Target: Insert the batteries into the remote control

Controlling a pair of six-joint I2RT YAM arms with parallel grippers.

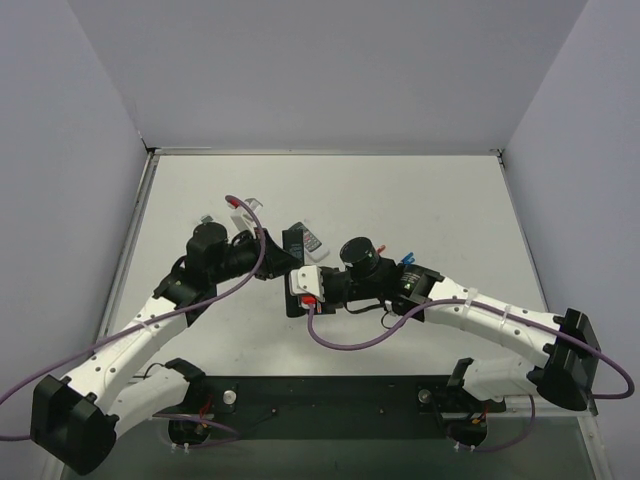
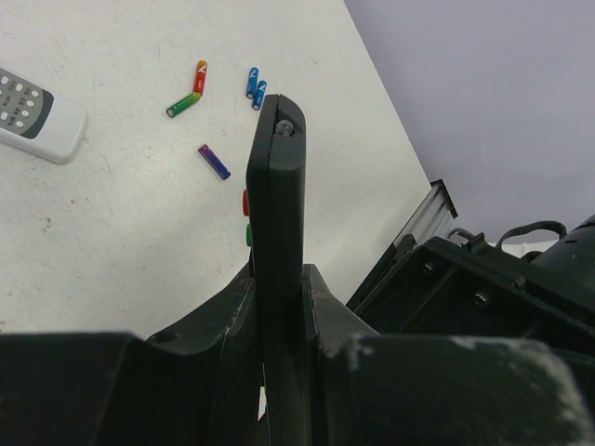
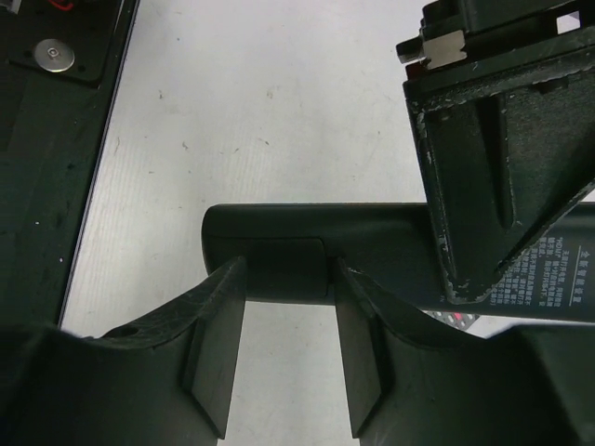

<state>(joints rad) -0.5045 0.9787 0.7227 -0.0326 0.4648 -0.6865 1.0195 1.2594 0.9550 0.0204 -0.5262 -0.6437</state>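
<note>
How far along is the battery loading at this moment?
Done: the left gripper holds the black remote back up. In hand: the right gripper sets its fingers at the back panel, which looks closed. To do: the batteries lie loose on the table; none seems loaded.

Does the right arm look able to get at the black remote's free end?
Likely yes: the right tool sits at that end of the remote; the left tool clamps farther along, clear of it.
</note>
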